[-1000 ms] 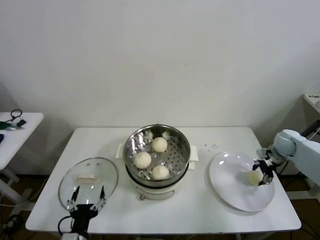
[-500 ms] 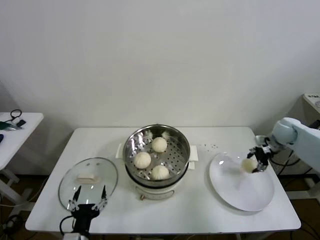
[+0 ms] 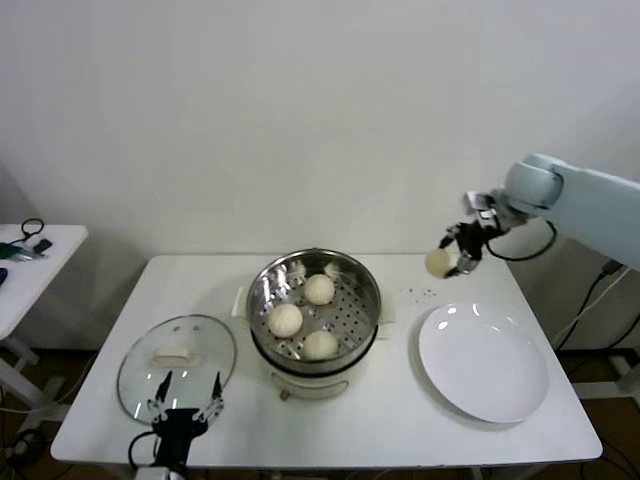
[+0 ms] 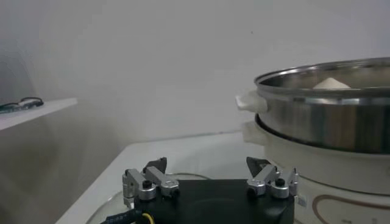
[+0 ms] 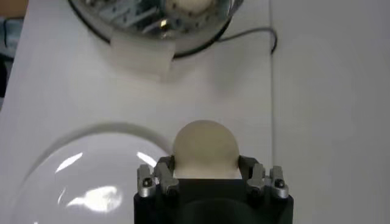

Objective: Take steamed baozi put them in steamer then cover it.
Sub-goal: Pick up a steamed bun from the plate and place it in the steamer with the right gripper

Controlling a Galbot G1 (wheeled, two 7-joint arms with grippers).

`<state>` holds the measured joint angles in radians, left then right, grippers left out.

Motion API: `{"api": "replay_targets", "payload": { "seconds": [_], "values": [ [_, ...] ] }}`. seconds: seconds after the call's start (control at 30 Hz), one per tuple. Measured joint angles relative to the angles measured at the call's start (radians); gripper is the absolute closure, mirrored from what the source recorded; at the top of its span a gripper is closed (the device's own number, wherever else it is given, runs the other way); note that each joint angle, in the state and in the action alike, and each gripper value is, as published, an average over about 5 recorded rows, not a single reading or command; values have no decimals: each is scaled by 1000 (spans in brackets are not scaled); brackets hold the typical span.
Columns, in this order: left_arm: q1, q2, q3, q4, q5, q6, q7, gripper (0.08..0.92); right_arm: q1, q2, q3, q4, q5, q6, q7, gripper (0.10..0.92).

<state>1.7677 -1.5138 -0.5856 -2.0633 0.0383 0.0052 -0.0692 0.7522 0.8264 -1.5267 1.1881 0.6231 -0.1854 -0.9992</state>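
Note:
The steamer [image 3: 314, 310], a shiny steel pot on a white base, stands mid-table with three baozi on its perforated tray [image 3: 319, 289] [image 3: 285, 320] [image 3: 320, 344]. My right gripper [image 3: 447, 262] is shut on the fourth baozi [image 3: 439, 262] and holds it in the air, right of the steamer and above the table's far edge. In the right wrist view the baozi [image 5: 205, 148] sits between the fingers, with the steamer's rim [image 5: 183, 24] beyond. My left gripper [image 3: 184, 410] is open and empty at the table's front left; it also shows in the left wrist view [image 4: 210, 173].
A clear glass lid with a cream handle [image 3: 176, 358] lies flat left of the steamer, just behind my left gripper. A white plate [image 3: 484, 362] lies bare on the right. A side table [image 3: 25, 262] stands at the far left.
My right gripper has lifted the baozi off the white plate and carried it up and left toward the steamer. The left arm has barely moved.

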Motion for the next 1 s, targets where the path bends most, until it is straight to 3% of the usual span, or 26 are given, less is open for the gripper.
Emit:
{"api": "replay_targets", "payload": {
  "seconds": [0.4,1.0],
  "values": [
    [8,9,-2,16,-22,-16,0,177,117,207,-146,50,257,-72,93,347],
    [-4,33,-13,36,-40,-23,0,177,84,416,-274,76,375,-130,171,355]
  ]
}}
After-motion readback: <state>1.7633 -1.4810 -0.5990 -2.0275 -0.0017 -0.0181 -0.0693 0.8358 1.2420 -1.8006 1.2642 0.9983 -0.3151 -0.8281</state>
